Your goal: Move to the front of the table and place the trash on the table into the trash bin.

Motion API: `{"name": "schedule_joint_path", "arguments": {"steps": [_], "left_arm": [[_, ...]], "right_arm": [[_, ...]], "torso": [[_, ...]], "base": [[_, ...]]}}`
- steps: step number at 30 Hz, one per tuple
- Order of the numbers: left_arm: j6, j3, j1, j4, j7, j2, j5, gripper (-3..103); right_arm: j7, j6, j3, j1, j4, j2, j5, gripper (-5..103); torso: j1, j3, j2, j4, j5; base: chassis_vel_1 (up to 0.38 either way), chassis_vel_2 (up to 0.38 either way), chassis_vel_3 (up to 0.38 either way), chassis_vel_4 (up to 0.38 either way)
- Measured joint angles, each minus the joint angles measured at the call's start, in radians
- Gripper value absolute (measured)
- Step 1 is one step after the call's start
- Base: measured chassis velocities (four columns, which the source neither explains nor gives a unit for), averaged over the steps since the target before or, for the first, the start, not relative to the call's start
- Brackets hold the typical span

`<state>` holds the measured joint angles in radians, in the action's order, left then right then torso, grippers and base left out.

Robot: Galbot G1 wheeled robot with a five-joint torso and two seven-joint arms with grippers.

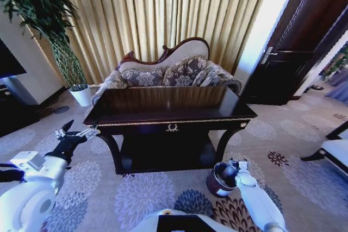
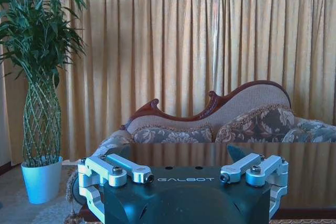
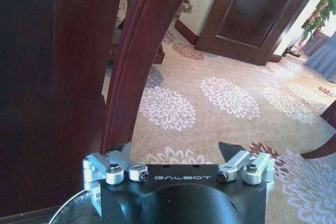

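Note:
The dark glossy table (image 1: 217, 113) stands straight ahead, and its top reflects the curtain (image 2: 220, 156). No trash shows on the tabletop; the trash is out of view. The round dark trash bin (image 1: 222, 179) sits on the carpet by the table's front right leg (image 3: 139, 61). Part of its shiny rim (image 3: 65, 211) shows in the right wrist view. My right gripper (image 1: 237, 165) (image 3: 177, 150) hovers at the bin's rim, open and holding nothing. My left gripper (image 1: 73, 134) (image 2: 181, 156) is raised off the table's left front corner, open and holding nothing.
A patterned sofa (image 1: 168, 71) stands behind the table. A tall plant in a white pot (image 1: 81, 95) is at the back left. A dark door (image 1: 304, 42) is on the right, and a chair (image 1: 334, 150) sits at the right edge. Flowered carpet (image 1: 136, 194) lies in front.

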<state>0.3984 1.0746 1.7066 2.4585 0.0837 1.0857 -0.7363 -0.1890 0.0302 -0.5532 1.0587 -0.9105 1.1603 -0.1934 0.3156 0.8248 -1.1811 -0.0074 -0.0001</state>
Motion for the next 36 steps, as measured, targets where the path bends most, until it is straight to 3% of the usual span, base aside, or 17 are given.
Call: {"name": "schedule_joint_path", "arguments": {"steps": [4, 18, 20, 21, 23, 24, 26, 27, 29, 32, 36], "left_arm": [[0.0, 0.002, 0.004, 0.0, 0.0, 0.003, 0.0, 100], [-0.001, 0.008, 0.006, 0.007, 0.0, 0.005, -0.002, 100], [-0.002, 0.009, 0.007, 0.008, 0.001, 0.011, -0.002, 100], [-0.002, 0.009, 0.007, 0.008, 0.001, 0.011, -0.002, 100], [-0.003, 0.013, 0.007, 0.007, 0.002, 0.022, -0.003, 100], [-0.003, 0.013, 0.007, 0.007, 0.002, 0.022, -0.003, 100], [-0.003, 0.028, 0.008, 0.007, 0.003, 0.027, -0.005, 100], [-0.003, 0.028, 0.008, 0.007, 0.003, 0.027, -0.005, 100], [-0.003, 0.043, 0.012, 0.021, 0.004, 0.029, -0.005, 100], [-0.004, 0.05, 0.014, 0.037, 0.007, 0.035, -0.006, 100], [-0.003, 0.046, 0.014, 0.041, 0.019, 0.039, -0.007, 100]], "right_arm": [[-0.001, 0.007, -0.001, 0.02, -0.021, 0.0, -0.017, 100], [0.0, 0.041, -0.003, 0.087, -0.141, 0.001, -0.082, 100], [0.019, 0.072, 0.0, 0.142, -0.302, -0.017, -0.173, 100], [0.019, 0.072, 0.0, 0.142, -0.302, -0.017, -0.173, 100], [0.066, 0.087, -0.009, 0.217, -0.552, -0.04, -0.246, 100], [0.066, 0.087, -0.009, 0.217, -0.552, -0.04, -0.246, 100], [0.081, 0.114, -0.025, 0.282, -0.782, -0.059, -0.299, 100], [0.081, 0.114, -0.025, 0.282, -0.782, -0.059, -0.299, 100], [0.081, 0.167, -0.043, 0.328, -0.975, -0.072, -0.326, 100], [0.06, 0.218, -0.055, 0.353, -1.116, -0.081, -0.332, 100], [0.038, 0.26, -0.065, 0.375, -1.25, -0.085, -0.347, 100]], "torso": [[0.0, 0.0, 0.0, 0.0, 0.0], [0.0, 0.0, 0.0, -0.0001, 0.0004], [0.0, 0.0, 0.0, -0.0001, 0.0001], [0.0, 0.0, 0.0, -0.0001, 0.0001], [0.0, 0.0, 0.0, 0.0002, 0.0], [0.0, 0.0, 0.0, 0.0002, 0.0], [0.0, 0.0, 0.0, 0.0002, -0.0004], [0.0, 0.0, 0.0, 0.0002, -0.0004], [0.0, 0.0, 0.0, -0.0001, -0.0002], [0.0, 0.0, 0.0, 0.0, -0.0001], [0.0, 0.0, 0.0, 0.0, 0.0]], "base": [[0.0, 0.0, 0.0, 0.0], [0.0, 0.0, 0.0, 0.0], [0.0, 0.0, 0.0, 0.0], [0.0, 0.0, 0.0, 0.0], [0.0, 0.0, 0.0, 0.0], [0.0, 0.0, 0.0, 0.0], [0.0, 0.0, 0.0, 0.0], [0.0, 0.0, 0.0, 0.0], [0.0, 0.0, 0.0, 0.0], [0.0, 0.0, 0.0, 0.0], [0.0, 0.0, 0.0, 0.0]]}}
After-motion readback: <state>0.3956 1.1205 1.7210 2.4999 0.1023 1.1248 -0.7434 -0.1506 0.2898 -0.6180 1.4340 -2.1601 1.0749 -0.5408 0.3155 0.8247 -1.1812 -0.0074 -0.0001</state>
